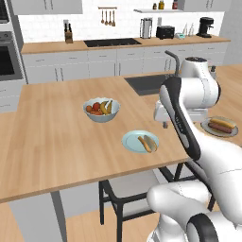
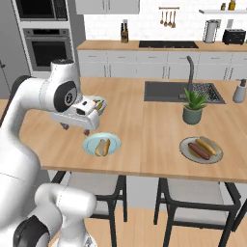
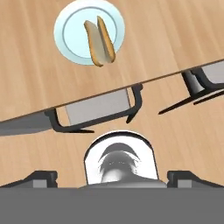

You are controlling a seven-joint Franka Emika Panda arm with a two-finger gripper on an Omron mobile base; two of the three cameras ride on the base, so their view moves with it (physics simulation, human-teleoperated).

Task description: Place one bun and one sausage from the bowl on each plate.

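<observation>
A light blue plate (image 1: pixel 132 142) (image 2: pixel 114 142) (image 3: pixel 70 26) lies near the table's front edge. It carries a tan bun (image 1: pixel 151 142) (image 3: pixel 93 41) with a thinner orange-brown piece (image 3: pixel 106 38) against it. Further right, a beige-olive plate (image 1: pixel 208 128) (image 2: pixel 185 149) holds a reddish-brown sausage (image 1: pixel 220 127) (image 2: pixel 198 150) beside a bun (image 1: pixel 223 121) (image 2: pixel 210 144). My gripper (image 1: pixel 163 124) (image 2: pixel 76 129) (image 3: pixel 112 176) hangs open and empty above the table's front edge, just beside the blue plate and clear of it. The bowl is out of view.
A pale bowl of fruit (image 1: pixel 101 109) stands behind the blue plate. A sink (image 2: pixel 166 91) with a faucet (image 2: pixel 189 72), a potted plant (image 2: pixel 193 107) and a soap dispenser (image 2: pixel 239 91) sit at the back right. Dark chairs (image 2: pixel 96 185) (image 3: pixel 96 109) are tucked under the front edge.
</observation>
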